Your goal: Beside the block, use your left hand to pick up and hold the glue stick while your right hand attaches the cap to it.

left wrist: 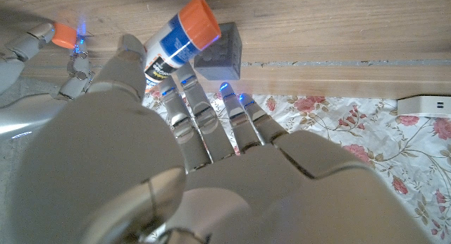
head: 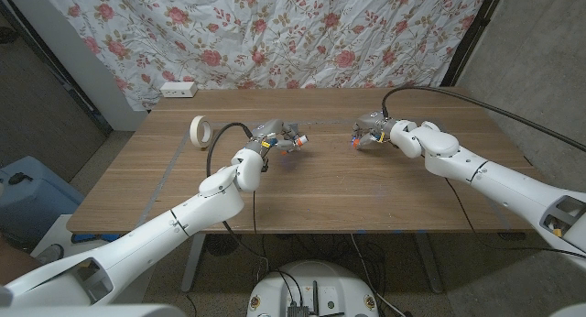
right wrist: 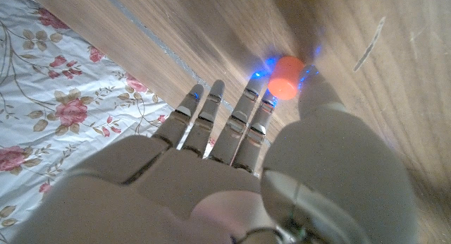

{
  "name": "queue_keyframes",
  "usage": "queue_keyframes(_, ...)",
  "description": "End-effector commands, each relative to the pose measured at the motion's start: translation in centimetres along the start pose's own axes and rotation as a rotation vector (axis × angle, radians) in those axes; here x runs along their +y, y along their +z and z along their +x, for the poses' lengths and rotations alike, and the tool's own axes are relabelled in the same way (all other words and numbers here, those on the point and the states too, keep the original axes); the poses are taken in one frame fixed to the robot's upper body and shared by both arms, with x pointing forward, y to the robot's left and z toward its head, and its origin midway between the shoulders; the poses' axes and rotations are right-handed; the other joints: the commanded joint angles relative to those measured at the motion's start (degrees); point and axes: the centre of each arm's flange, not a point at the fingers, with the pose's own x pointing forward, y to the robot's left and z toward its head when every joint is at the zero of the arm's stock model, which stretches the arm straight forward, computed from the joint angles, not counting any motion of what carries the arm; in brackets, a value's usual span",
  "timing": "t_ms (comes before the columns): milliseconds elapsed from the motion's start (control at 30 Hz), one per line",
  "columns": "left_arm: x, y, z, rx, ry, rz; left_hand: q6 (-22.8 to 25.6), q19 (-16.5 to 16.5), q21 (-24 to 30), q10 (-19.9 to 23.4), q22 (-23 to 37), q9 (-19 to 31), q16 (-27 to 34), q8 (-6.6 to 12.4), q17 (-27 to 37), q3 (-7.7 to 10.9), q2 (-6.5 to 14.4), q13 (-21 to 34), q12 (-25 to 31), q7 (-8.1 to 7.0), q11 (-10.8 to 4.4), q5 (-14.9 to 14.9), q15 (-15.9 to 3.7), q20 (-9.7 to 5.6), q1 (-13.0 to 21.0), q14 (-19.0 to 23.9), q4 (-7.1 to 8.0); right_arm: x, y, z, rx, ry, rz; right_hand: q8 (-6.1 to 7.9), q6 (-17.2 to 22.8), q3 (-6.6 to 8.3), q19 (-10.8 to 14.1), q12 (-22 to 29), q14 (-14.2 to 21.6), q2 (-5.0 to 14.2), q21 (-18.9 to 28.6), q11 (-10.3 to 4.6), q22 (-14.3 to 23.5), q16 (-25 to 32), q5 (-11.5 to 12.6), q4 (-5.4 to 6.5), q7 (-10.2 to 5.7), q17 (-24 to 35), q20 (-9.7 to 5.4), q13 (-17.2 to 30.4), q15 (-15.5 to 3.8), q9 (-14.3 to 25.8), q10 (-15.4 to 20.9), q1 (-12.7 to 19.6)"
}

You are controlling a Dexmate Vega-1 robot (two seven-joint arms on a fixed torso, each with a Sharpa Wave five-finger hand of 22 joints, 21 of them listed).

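We take the block [left wrist: 219,44] as our landmark: a small dark grey cube on the wooden table [head: 366,184], seen in the left wrist view just beyond our fingertips.

Our left hand [head: 275,138] grips the glue stick [left wrist: 178,38], fingers and thumb wrapped around its white labelled barrel. The stick is tilted, its orange end pointing toward the block but held up well clear of it in the left wrist view. In the head view the stick [head: 298,140] pokes out of the hand's far side, above the table's middle.

Our right hand [head: 374,132] reaches for the cap [right wrist: 285,77], a small orange piece still on the table by the tips of the thumb and the nearest finger, while the other fingers [right wrist: 209,101] reach out straight and close together. In the head view the cap [head: 355,145] shows as an orange speck at the hand's inner side, well apart from the block and from the stick. The left wrist view also catches the cap [left wrist: 64,35] at the right hand's fingertips [left wrist: 32,43], off to the side of the block, past the glue stick.

A roll of tape [head: 200,129] lies on the table beyond the left hand, on the side away from the cap. A white power strip [head: 179,89] sits at the table's far edge against the floral curtain [head: 302,33].
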Motion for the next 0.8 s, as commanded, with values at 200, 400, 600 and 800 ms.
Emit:
queue_keyframes(200,0.1,0.5,-0.5,-0.005,0.004,0.007,6.6,-0.2,0.0,4.5,0.2,1.1,-0.1,0.3,0.1,0.0,4.0,0.3,0.3,1.96,-3.82,0.2,-6.47,-0.05,-1.6,0.3,0.34,0.1,-0.1,-0.7,-0.003,-0.051,0.022,1.28,2.9,0.3,0.8,-0.2,1.2,0.62,-0.1,0.05,0.1,1.4,0.1,-0.35,-0.1,1.0,-0.38,0.4,-8.34,0.2,2.8,2.4)
queue_keyframes(400,-0.1,0.7,-0.5,-0.01,0.007,0.007,6.6,-0.2,0.0,4.5,0.2,1.1,-0.1,0.27,0.1,-0.02,4.0,0.3,0.2,1.98,-3.82,0.2,-6.49,-0.03,-1.6,0.3,0.34,-0.1,-0.1,-1.1,-0.001,-0.068,0.031,1.68,3.9,0.49,0.9,-0.2,1.5,1.11,-0.1,0.02,0.1,1.7,0.0,-0.46,-0.09,1.2,-0.45,0.5,-8.48,0.2,3.7,3.3)
queue_keyframes(600,-0.2,1.0,-0.3,-0.019,0.019,0.002,6.6,-0.2,0.0,4.5,0.2,1.1,-0.1,0.23,0.1,-0.05,4.0,0.3,0.2,2.07,-3.83,0.2,-6.47,-0.03,-1.6,0.3,0.33,-0.7,-0.3,-1.8,0.006,-0.086,0.057,1.9,4.6,0.41,1.0,0.0,1.9,1.47,-0.1,0.0,0.1,2.1,-0.3,-0.52,-0.11,1.3,-0.55,0.8,-8.4,0.2,5.0,4.3)
queue_keyframes(800,-0.4,1.3,-0.2,-0.019,0.036,-0.018,6.6,-0.1,0.0,4.6,0.2,1.1,-0.1,0.21,0.1,-0.07,4.0,0.3,0.2,2.04,-3.84,0.2,-6.45,-0.07,-1.7,0.3,0.31,-1.5,-0.2,-2.7,0.013,-0.11,0.088,1.99,4.9,0.38,1.1,-0.1,2.1,1.73,-0.1,0.0,0.1,2.3,-0.4,-0.52,-0.11,1.4,-0.63,0.8,-8.49,0.2,5.4,4.9)
